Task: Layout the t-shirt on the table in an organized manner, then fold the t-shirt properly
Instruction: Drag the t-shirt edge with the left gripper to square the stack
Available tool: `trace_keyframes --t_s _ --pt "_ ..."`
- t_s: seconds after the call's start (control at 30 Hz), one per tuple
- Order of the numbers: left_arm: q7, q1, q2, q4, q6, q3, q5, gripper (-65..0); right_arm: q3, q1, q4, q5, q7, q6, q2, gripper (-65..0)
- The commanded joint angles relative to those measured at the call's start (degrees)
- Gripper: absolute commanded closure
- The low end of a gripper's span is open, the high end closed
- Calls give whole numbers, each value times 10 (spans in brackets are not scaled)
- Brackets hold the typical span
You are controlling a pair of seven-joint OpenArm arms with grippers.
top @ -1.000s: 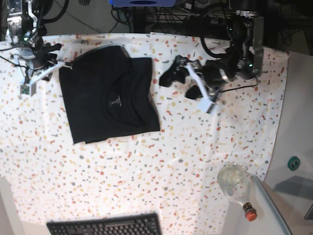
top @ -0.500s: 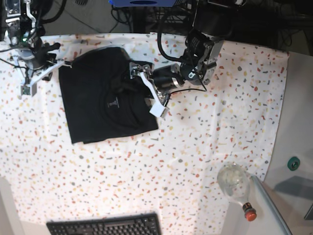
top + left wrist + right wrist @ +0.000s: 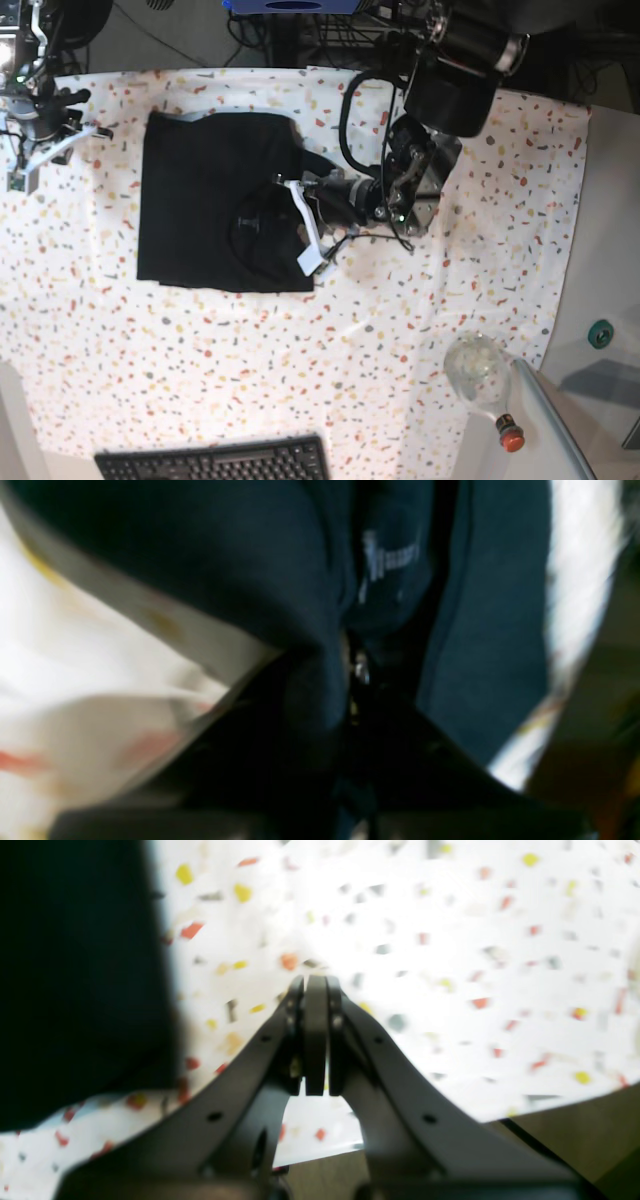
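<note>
- One table (image 3: 420, 330), draped in white cloth flecked red, yellow and grey, spanning nearly the whole base view.
- On its upper left part, lying folded and mostly flat: the t-shirt (image 3: 205, 200), black, bunched at its right edge.
- Reaching in from the upper right: left gripper (image 3: 262, 222), jaws clamped on a pinch of the t-shirt by the pale logo (image 3: 387, 560).
- At the far left edge, beside the cloth's corner: right gripper (image 3: 315, 990), jaws pressed together, holding nothing.
- Near the bottom edge: keyboard (image 3: 215, 462), glass bottle (image 3: 480, 375).

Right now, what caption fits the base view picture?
Left gripper pinches the black t-shirt on the speckled table; right gripper waits shut beside it.
</note>
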Motion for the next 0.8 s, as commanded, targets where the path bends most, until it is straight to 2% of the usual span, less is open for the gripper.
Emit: trace_keyframes --t_s 0.0,0.1,0.17,0.27,0.37,0.47,0.57,0.77 --pt "20 -18 -9 3 23 25 46 0 14 0 8 -1 12 1 7 0" --pt "23 -62 -46 24 20 152 89 0 28 0 8 -1 12 1 7 0" --pt "21 -92 -71 44 4 253 121 0 29 0 8 -1 12 1 7 0" --pt "20 -130 -79 68 -23 372 171 0 28 0 8 -1 12 1 7 0" --pt "-16 -158 -75 77 -24 453 252 0 26 4 8 -1 11 1 7 0" --pt "-77 -160 -57 72 -24 454 331 0 25 19 -11 -1 11 1 7 0" --pt "-111 -158 -27 72 -24 444 385 0 28 48 -53 -1 10 1 10 0" --pt "-160 -157 25 72 -24 445 415 0 25 60 -80 -1 9 1 7 0"
